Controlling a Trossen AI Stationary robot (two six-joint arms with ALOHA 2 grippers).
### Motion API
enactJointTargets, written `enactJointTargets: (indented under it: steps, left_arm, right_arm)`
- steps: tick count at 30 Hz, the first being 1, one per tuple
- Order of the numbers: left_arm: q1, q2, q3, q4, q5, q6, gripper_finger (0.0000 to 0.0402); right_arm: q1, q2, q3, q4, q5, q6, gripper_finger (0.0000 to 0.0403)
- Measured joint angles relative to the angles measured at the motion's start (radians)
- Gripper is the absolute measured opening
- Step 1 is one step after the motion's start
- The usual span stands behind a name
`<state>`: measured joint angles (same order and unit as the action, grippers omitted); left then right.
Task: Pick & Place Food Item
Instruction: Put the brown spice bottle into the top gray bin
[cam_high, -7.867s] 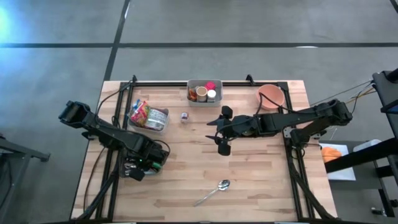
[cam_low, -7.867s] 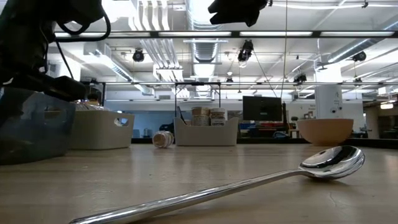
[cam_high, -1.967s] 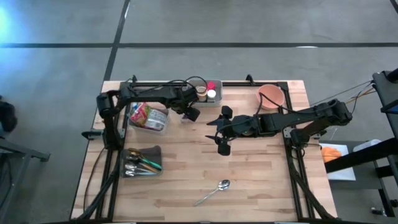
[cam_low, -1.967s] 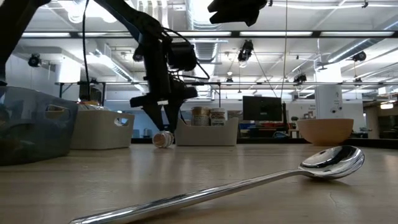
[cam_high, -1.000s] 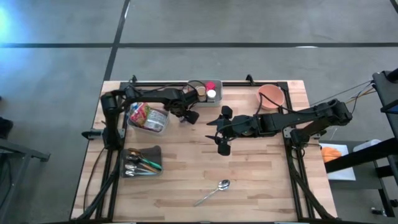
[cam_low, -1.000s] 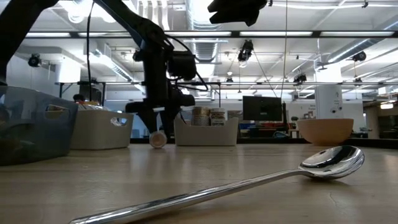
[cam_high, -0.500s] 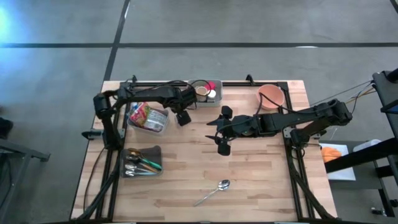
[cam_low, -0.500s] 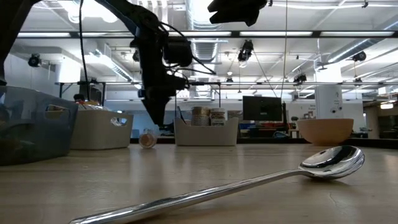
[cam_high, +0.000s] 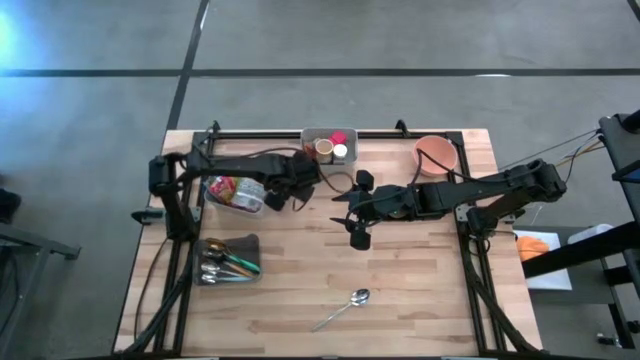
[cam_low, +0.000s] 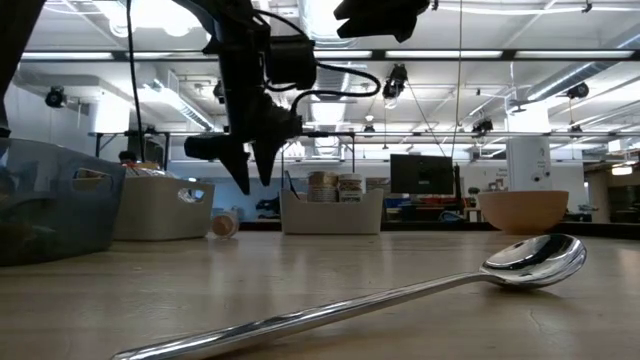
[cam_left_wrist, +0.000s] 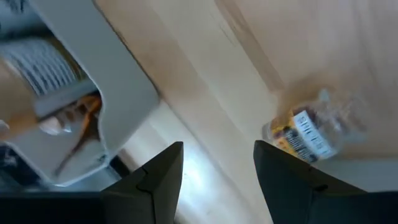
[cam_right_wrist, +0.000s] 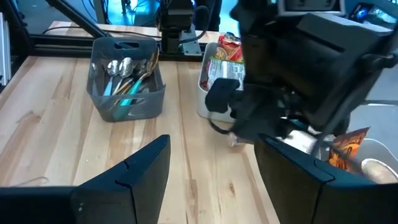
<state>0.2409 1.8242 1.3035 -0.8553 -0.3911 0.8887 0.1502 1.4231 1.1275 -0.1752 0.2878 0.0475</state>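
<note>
The food item is a small clear jar (cam_left_wrist: 311, 134) with a yellow and red label. It lies on its side on the wooden table (cam_low: 225, 224), close beside the white snack bin (cam_low: 165, 207). In the high view my left arm covers it. My left gripper (cam_low: 247, 172) hangs open above the table, fingers pointing down, a little to the right of the jar and clear of it (cam_left_wrist: 217, 180). My right gripper (cam_high: 353, 210) waits open over the middle of the table with nothing between its fingers (cam_right_wrist: 214, 180).
The white bin of snack packs (cam_high: 238, 190) stands at the left. A grey bin of jars (cam_high: 328, 148) and a pink bowl (cam_high: 438, 155) stand at the far edge. A cutlery bin (cam_high: 228, 262) and a spoon (cam_high: 345, 308) lie nearer the front.
My left gripper has risen off the table and rolled about a quarter turn at the wrist, staying open. The jar, which lay between its fingertips, has rolled along the table to the left, up to the snack bin.
</note>
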Motion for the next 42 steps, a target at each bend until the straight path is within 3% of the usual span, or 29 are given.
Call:
enactJointTargets:
  steps: [16,22,28,34,42]
  left_arm:
    - [-0.036,0.0,-0.023,-0.174,-0.001,0.219,0.0199]
    - [-0.058,-0.004,-0.125,-0.135,0.009,0.344,0.0199]
    - [-0.085,-0.008,-0.227,0.025,-0.061,0.428,0.0199]
    - [-0.087,-0.008,-0.241,0.039,-0.077,0.46,0.0199]
    - [-0.077,-0.009,-0.242,0.065,0.007,0.459,0.0199]
  right_arm:
    - [0.0,0.0,0.0,0.0,0.0,-0.002,0.0233]
    - [0.0,0.0,0.0,0.0,0.0,0.001,0.0233]
    - [0.0,0.0,0.0,-0.001,0.0,-0.002,0.0233]
    - [0.0,0.0,0.0,0.0,0.0,0.001,0.0233]
    - [0.0,0.0,0.0,0.0,0.0,0.001,0.0233]
